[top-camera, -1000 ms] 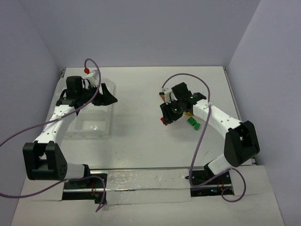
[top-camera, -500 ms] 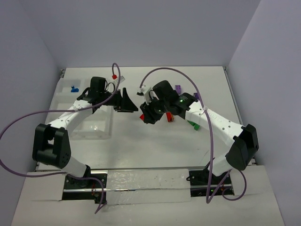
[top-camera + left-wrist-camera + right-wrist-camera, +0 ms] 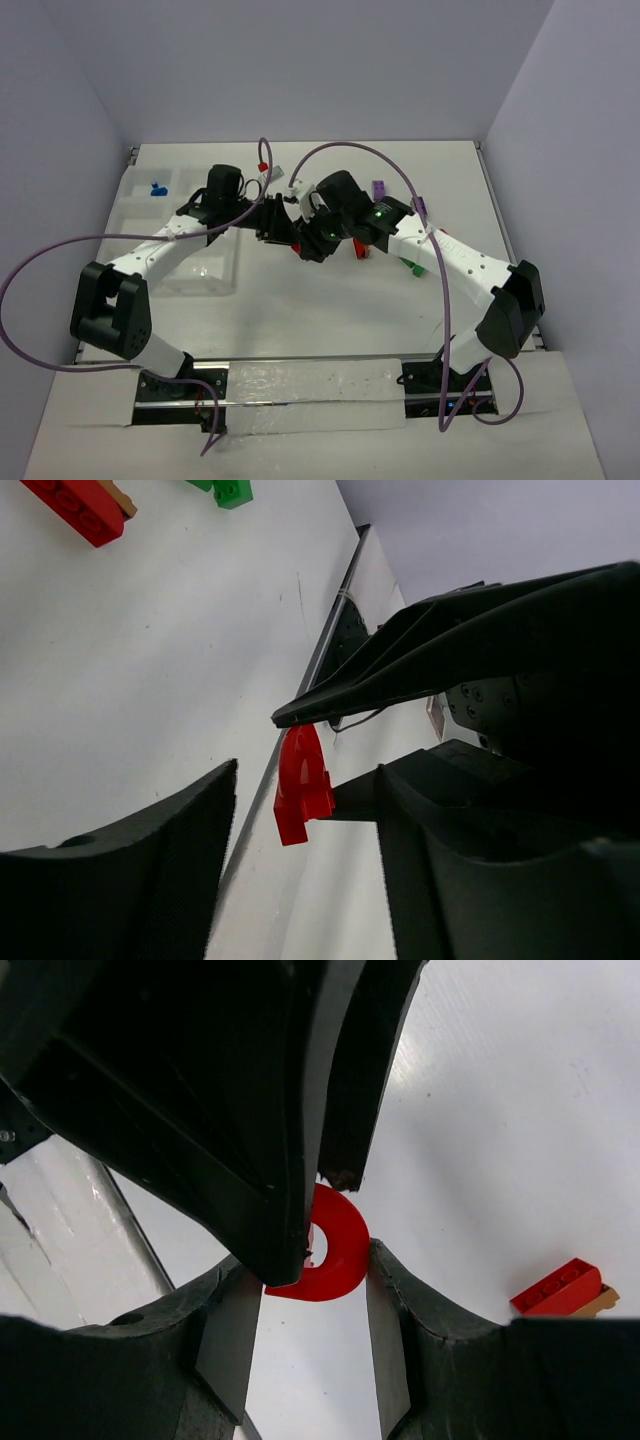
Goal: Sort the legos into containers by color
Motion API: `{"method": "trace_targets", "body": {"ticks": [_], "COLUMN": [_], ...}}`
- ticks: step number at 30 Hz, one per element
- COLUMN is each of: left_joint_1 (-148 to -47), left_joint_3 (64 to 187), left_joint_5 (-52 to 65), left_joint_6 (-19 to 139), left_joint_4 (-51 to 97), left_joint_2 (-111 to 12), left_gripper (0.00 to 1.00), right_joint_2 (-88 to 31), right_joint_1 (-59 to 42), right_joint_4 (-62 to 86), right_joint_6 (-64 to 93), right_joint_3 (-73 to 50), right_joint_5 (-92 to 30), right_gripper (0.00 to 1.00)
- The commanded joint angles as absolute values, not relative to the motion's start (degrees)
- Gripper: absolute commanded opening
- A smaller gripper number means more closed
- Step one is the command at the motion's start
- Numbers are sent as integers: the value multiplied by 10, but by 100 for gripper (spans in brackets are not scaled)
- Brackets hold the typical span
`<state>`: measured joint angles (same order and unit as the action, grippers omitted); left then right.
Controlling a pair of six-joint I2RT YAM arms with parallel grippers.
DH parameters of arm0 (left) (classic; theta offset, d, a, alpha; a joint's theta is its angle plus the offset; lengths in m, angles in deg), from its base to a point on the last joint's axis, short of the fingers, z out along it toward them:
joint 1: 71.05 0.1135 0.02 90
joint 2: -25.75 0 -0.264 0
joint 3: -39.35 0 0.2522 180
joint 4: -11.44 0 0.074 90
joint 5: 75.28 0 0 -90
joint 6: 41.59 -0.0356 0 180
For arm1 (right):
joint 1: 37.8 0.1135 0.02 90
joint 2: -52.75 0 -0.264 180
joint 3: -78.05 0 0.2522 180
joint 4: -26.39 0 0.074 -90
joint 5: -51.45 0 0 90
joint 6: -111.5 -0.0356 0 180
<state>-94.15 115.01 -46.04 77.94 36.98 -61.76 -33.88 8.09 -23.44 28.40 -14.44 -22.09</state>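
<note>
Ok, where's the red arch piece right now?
The red arch is pinched in the right gripper, with the left gripper open around it, where both arms meet mid-table, right of the tray.

This is a robot lab test cell. Plain lavender walls (image 3: 300,70) enclose a white counter (image 3: 330,310), with two cabled arms (image 3: 460,262) bolted on.
</note>
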Motion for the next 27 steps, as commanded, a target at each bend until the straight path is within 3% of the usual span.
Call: {"method": "trace_targets", "body": {"ticks": [1, 6, 9, 14, 16, 17, 21, 27], "left_joint_1": [-949, -950, -950, -949, -944, -936, -887, -767], "left_joint_3": [1150, 1151, 1152, 1153, 1157, 1160, 1169, 1254], "left_joint_5": [-476, -481, -486, -488, -483, -481, -461, -387], "left_joint_6": [779, 778, 778, 775, 763, 755, 735, 641], "left_joint_4": [346, 347, 346, 346, 361, 366, 387, 490], "left_joint_2": [-626, -630, -631, -628, -625, -621, -610, -621], "left_gripper": [58, 45, 31, 8, 0, 0, 0, 0], "right_joint_2": [-340, -338, -336, -337, -337, -337, -329, -311], "right_joint_1": [84, 85, 85, 86, 86, 86, 85, 80], "right_joint_4": [-212, -211, -211, -214, -216, -216, -216, -215], "right_joint_6": [283, 282, 283, 283, 282, 280, 279, 281], "right_joint_3": [-179, -181, -180, -181, -182, -182, -177, -161], "right_joint_5": [-232, -232, -233, -242, -245, -249, -251, -251], "right_gripper": [32, 32, 36, 50, 65, 79, 96, 100]}}
